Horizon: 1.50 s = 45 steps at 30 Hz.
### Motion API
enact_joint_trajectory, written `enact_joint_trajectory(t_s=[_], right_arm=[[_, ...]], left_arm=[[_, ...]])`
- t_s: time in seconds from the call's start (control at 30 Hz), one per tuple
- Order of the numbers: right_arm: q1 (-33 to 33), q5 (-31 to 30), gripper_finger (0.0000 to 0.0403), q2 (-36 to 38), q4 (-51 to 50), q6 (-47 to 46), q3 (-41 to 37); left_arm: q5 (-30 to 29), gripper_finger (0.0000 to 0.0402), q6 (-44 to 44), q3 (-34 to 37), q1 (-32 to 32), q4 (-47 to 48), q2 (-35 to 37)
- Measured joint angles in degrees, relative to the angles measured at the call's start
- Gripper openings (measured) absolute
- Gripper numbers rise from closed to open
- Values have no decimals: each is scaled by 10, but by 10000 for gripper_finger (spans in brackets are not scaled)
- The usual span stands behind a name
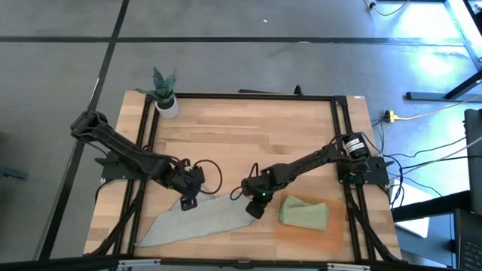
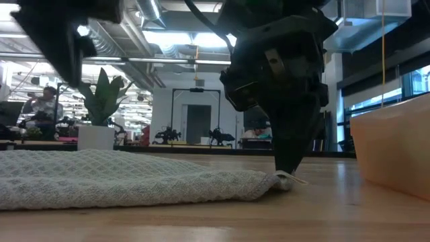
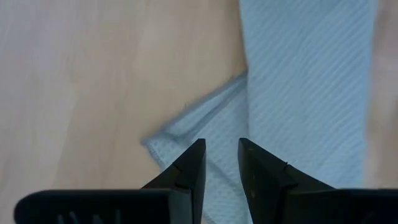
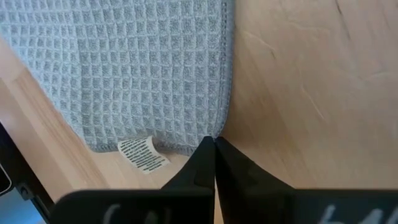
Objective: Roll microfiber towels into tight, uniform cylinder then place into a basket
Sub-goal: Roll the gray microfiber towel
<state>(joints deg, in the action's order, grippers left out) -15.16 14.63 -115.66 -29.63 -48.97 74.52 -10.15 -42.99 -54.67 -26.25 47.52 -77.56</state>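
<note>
Grey towel [image 1: 197, 220] lies flat and unrolled on the table [image 1: 248, 135], near its front edge, left of the basket [image 1: 340, 239]. Green towel [image 1: 304, 212] sits bundled in the basket: that half looks done. Right gripper [image 1: 254, 211] is down at the grey towel's right corner, fingers pinched together on its edge by the label [image 4: 143, 154]. Left gripper [image 1: 187, 202] hangs over the towel's upper edge, fingers slightly apart, holding nothing. Left to do: roll grey, place it.
</note>
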Motion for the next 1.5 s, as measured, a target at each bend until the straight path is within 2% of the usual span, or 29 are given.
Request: enact_joint_trajectory(t_s=[0.1, 0.27, 0.53, 0.73, 0.83, 0.97, 1.1, 1.33, 1.5], right_arm=[[0, 0, 2, 0, 0, 0, 0], [0, 0, 2, 0, 0, 0, 0], [0, 2, 1, 0, 0, 0, 0], [1, 0, 0, 0, 1, -1, 0], [2, 0, 0, 0, 2, -2, 0], [4, 0, 0, 0, 3, -1, 0], [4, -2, 0, 0, 4, -1, 0], [4, -1, 0, 0, 4, -1, 0], [4, -1, 0, 0, 4, -1, 0]], left_arm=[[2, 85, 12, 31, 0, -23, -6], [1, 86, 88, 69, 0, -54, -6], [-19, 85, 117, 78, 2, -62, -6], [-19, 85, 15, 78, 31, -66, -32], [-9, 85, 10, 78, 42, -72, -56], [40, 85, -18, 78, 62, -83, -95], [48, 86, -27, 78, 73, -82, -123], [68, 85, -107, 78, 112, -82, -125], [89, 85, -111, 78, 129, -83, -125]])
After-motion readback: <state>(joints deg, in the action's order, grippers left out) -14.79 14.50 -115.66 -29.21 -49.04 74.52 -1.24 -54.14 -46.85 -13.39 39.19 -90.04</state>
